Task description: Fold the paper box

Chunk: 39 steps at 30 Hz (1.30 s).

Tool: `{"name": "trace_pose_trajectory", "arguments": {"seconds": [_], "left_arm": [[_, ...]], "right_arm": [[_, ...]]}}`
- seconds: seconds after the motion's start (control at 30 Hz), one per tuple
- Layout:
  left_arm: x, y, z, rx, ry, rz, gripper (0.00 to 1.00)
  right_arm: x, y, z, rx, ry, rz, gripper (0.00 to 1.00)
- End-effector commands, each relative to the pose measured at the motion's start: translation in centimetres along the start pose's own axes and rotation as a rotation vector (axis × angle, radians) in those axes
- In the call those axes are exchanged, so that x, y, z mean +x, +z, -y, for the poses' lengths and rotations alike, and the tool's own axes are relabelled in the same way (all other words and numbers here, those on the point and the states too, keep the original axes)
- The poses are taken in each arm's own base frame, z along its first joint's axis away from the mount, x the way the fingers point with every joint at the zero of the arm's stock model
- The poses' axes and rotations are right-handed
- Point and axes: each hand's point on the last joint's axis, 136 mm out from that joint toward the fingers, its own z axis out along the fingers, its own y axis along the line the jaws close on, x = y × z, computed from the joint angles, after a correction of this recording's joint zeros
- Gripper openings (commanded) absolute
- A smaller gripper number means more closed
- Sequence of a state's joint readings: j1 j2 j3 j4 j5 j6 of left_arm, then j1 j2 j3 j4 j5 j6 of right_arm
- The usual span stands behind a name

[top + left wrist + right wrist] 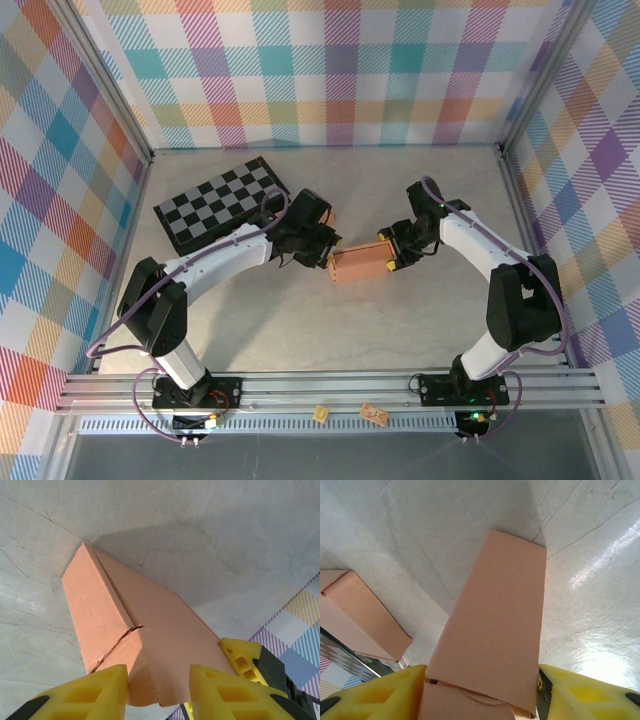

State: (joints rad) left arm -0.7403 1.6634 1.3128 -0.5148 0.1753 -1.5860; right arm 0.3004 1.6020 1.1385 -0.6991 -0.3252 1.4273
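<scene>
The salmon paper box (360, 265) lies mid-table between my two grippers. My right gripper (392, 258) clamps its right end. In the right wrist view the box (500, 620) runs away from the camera, and the right gripper (481, 680) has a yellow finger pressed on each long side, with a tucked flap at the near end. My left gripper (318, 250) is at the box's left end. In the left wrist view a salmon cardboard box (115, 615) rests on the table, and the left gripper (159, 680) has its fingers apart over a loose end flap.
A black-and-grey chessboard (220, 205) lies at the back left. A second salmon cardboard piece (360, 615) (330, 214) sits left of the held box, and also shows just behind the left gripper. Plaid walls enclose the table. Two small tags (374, 411) rest on the front rail.
</scene>
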Motion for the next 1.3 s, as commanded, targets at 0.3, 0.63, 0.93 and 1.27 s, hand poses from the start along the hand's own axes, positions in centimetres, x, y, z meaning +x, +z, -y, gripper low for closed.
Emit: {"name": "trace_pose_trajectory", "arguments": {"seconds": [0.3,0.63,0.93,1.27], "left_arm": [[0.8,0.6,-0.4,-0.013,0.005,-0.021,0.33],[0.5,1.0,-1.9,-0.061,0.044,-0.013,0.32],[0.1,1.7,-2.9,-0.094,0.066,-0.004,0.3],[-0.1,2.1,-3.1,-0.104,0.076,-0.001,0.28]], "right_arm": [[0.0,0.2,0.3,0.022,0.003,-0.001,0.54],[0.0,0.4,1.0,0.042,-0.002,0.0,0.54],[-0.1,0.2,0.8,0.048,-0.021,0.011,0.54],[-0.2,0.0,0.6,0.048,-0.035,0.017,0.49]]}}
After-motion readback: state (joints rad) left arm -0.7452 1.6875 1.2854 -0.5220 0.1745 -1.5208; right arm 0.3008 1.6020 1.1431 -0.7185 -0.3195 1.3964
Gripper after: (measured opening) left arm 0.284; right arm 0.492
